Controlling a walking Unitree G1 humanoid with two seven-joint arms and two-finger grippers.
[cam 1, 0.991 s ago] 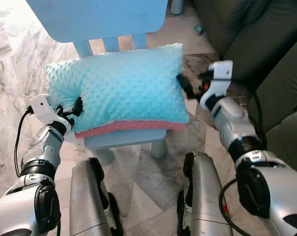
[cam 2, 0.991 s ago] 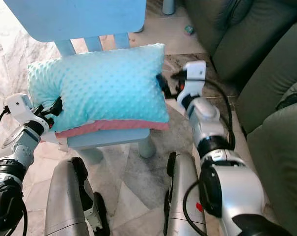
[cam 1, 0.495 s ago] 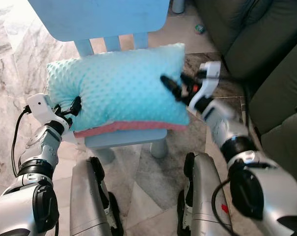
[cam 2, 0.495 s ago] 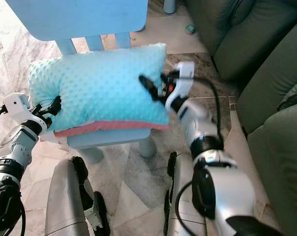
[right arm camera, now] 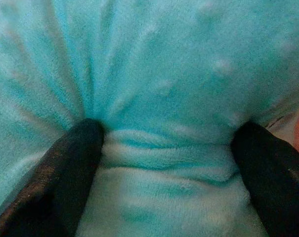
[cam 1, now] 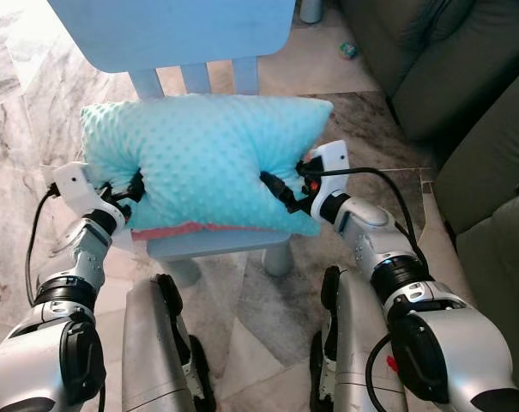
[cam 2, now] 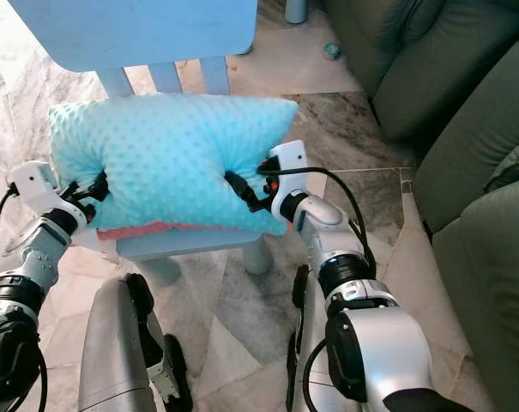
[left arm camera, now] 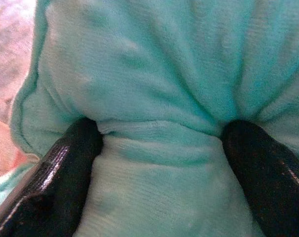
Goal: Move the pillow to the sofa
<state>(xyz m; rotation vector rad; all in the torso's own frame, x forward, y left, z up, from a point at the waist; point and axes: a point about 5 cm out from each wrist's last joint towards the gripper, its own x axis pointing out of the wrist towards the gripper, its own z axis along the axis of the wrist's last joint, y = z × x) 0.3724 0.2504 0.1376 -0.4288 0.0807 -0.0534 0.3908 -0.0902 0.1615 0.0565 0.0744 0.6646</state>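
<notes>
A teal dotted pillow with a pink underside lies on the seat of a small blue chair. My left gripper is pressed into the pillow's left end. In the left wrist view its fingers pinch a fold of teal fabric. My right gripper is dug into the pillow's right end. The right wrist view has its fingers squeezing a bunched fold too. The pillow is dented at both ends. The dark green sofa stands to the right.
The chair's blue backrest rises just behind the pillow. A small object lies on the marble floor by the sofa's base. My own legs stand close to the chair's front edge.
My right gripper has moved left from beside the pillow's right edge into its right end and closed on it, bunching the fabric. The left gripper has held still.
</notes>
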